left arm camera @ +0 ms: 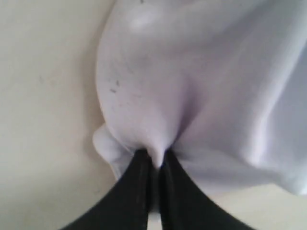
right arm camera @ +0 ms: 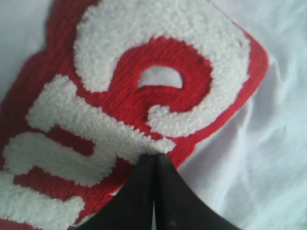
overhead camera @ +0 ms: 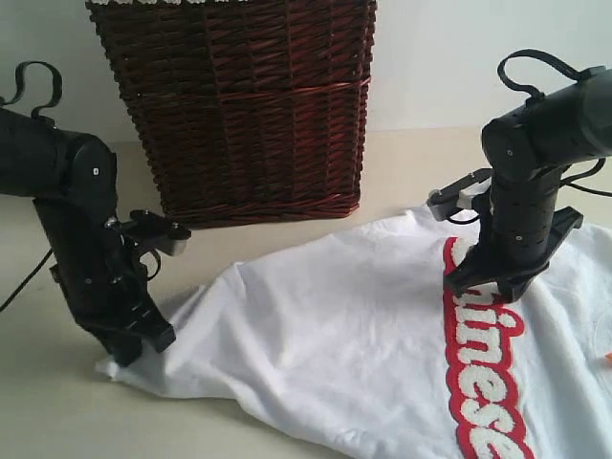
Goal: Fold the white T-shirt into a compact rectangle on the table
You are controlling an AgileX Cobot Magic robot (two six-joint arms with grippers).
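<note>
The shirt [overhead camera: 335, 344] lay rumpled on the worktop [overhead camera: 57, 411] in front of a wicker basket [overhead camera: 239, 105], stretching from the left arm across to the right edge of the exterior view. The left fingers [left arm camera: 144, 165] were closed almost together on a small ridge of white cloth at the shirt's outer edge, and creases fanned away from the pinch. The right fingers [right arm camera: 148, 172] were shut tight with no gap, their tips touching the fuzzy white lettering [right arm camera: 120, 28] close to the rim of the red band [right arm camera: 192, 67]. Whether any cloth was caught between them could not be told. The exterior view alone gave the layout: the two arms stood well apart, the left one low at the shirt's far left tip and the right one at the upper end of the band, which ran down toward the near edge. In that view the right arm's body largely hid its tips. The left wrist view showed the nipped fold itself and bare worktop just beside the shirt's edge, but none of the band. The right wrist view showed the pile of the letters, the ribbed red ground and plain white cloth alongside.
</note>
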